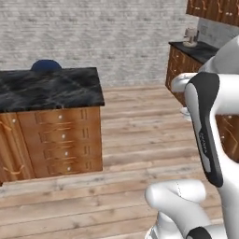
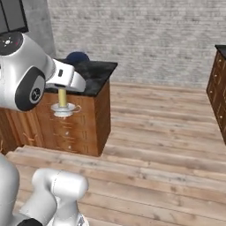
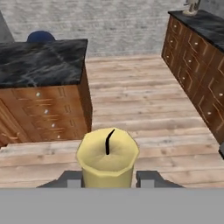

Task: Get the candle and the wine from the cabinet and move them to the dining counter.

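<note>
My gripper (image 2: 62, 92) is shut on the candle (image 2: 62, 99), a yellowish taper standing upright in a small white saucer holder (image 2: 64, 110), held in the air above the wooden floor. In the hand view the candle (image 3: 108, 156) with its black wick rises between the two dark fingertips (image 3: 70, 178). The dining counter (image 1: 51, 86), a black marble island on a wood-drawer base, stands ahead and to the left, apart from the candle; it is also the dining counter (image 2: 98, 70) and dining counter (image 3: 39, 59). The wine is out of view.
A blue stool (image 1: 45, 65) shows behind the island. A wall-side black counter (image 1: 196, 49) over wood drawers runs along the right, with a small pale object (image 1: 190, 36) on it. Open wooden floor (image 3: 135, 100) lies between the two, and a grey brick wall stands behind.
</note>
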Tool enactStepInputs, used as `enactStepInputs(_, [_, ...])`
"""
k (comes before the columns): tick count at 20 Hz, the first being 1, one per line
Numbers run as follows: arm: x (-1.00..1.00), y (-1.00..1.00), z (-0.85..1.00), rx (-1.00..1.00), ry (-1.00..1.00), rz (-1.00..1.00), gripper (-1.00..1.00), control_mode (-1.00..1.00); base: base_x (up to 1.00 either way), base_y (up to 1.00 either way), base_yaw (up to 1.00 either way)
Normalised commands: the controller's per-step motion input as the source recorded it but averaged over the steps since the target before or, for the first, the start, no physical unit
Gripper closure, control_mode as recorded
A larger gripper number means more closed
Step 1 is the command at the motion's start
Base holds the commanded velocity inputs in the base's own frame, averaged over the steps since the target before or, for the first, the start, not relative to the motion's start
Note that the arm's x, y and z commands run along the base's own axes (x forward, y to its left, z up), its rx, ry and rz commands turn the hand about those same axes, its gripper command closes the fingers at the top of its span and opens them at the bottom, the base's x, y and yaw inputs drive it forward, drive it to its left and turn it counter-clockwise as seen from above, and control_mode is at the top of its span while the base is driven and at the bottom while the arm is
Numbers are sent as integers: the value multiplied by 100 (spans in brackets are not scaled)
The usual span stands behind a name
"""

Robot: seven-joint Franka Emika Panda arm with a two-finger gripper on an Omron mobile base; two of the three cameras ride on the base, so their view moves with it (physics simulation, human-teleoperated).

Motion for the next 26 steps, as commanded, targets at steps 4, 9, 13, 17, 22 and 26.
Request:
enactStepInputs(4, [0, 0, 0, 0, 0, 0, 100, 100, 61, -80, -5])
enactStepInputs(9, [0, 0, 0, 0, 0, 0, 100, 100, 94, -37, -12])
enactStepInputs(13, [0, 0, 0, 0, 0, 0, 100, 100, 100, -9, -16])
enactStepInputs(17, [0, 0, 0, 0, 0, 0, 100, 100, 100, -17, -18])
enactStepInputs(22, [0, 0, 0, 0, 0, 0, 100, 100, 100, -24, -17])
enactStepInputs(26, [0, 0, 0, 0, 0, 0, 100, 100, 100, -40, -14])
